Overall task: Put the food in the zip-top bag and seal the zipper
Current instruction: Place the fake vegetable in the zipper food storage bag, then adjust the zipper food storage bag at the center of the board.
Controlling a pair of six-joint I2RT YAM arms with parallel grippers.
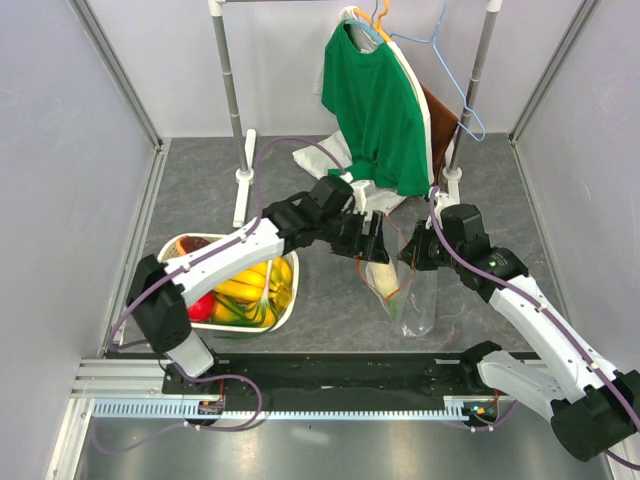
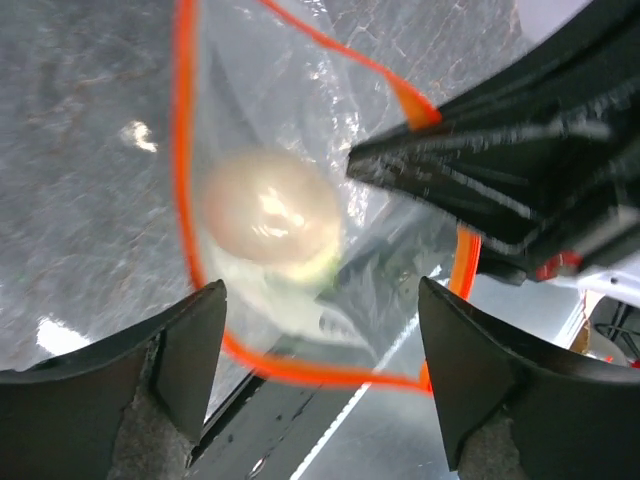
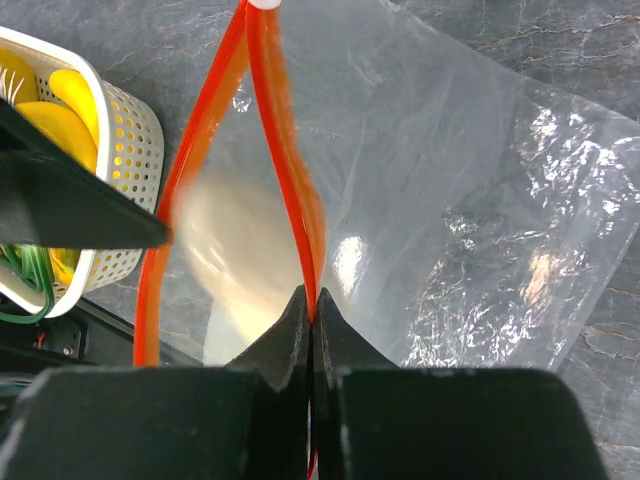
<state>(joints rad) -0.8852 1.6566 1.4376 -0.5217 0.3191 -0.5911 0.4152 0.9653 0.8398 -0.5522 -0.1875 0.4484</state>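
One white radish (image 2: 270, 215) is inside the zip-top bag (image 3: 450, 200), with the left gripper (image 2: 320, 320) spread wide just above its mouth. And the right gripper (image 3: 310, 305) is pinched tight on the zipper (image 3: 285, 160)!

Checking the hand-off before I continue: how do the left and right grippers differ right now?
The left gripper stands open and empty; the right gripper is shut on the zipper. The left gripper hangs over the mouth of the zip-top bag, above the white radish inside; the right gripper pinches that mouth's rim. Both are at the bag.
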